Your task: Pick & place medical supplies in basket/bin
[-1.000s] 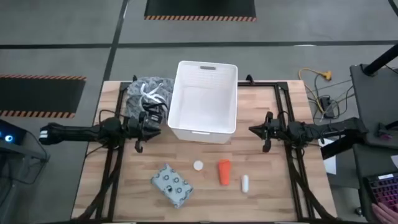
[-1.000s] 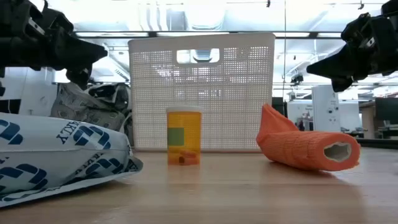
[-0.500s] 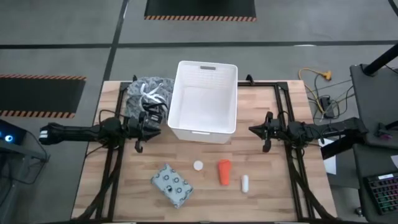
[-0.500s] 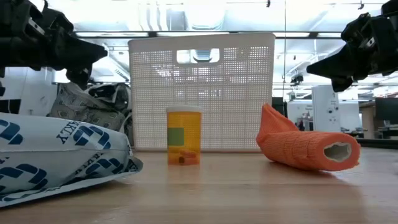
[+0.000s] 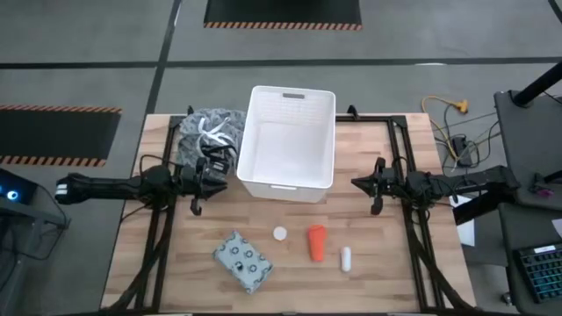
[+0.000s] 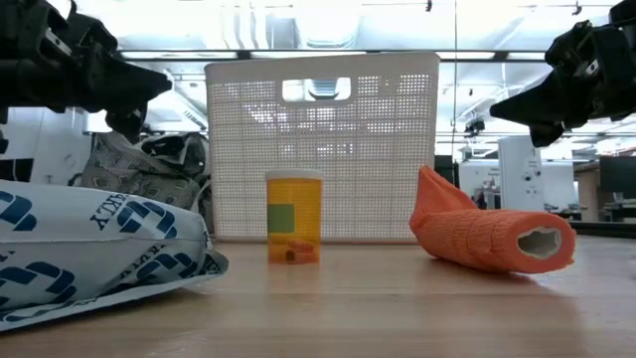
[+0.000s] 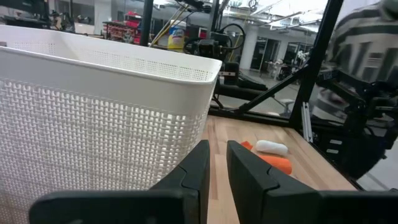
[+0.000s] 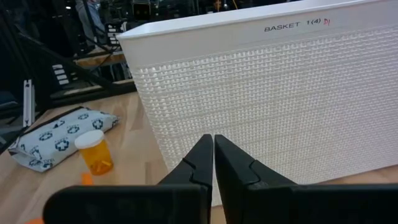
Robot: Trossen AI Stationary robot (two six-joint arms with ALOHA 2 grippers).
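White bin [image 8: 273, 93] labeled "BASKET 1(4)"; left gripper [image 5: 209, 178] jaws slightly apart, right gripper [image 5: 362, 183] jaws together, both holding nothing beside it.

White ribbed bin [image 5: 291, 140] sits upright at twelve o'clock on the table, handle slot at its far rim, nothing visible inside. Along the six o'clock side runs a row of supplies: the grey-blue dotted packet [image 5: 243, 261] lying flat and skewed at seven, the small round-topped pill bottle [image 5: 280, 233] standing upright with its orange body and white cap. Beside it the orange roll [image 5: 316, 243] lies on its side, and the white cylinder [image 5: 346, 257] lies at five, apart from the roll.
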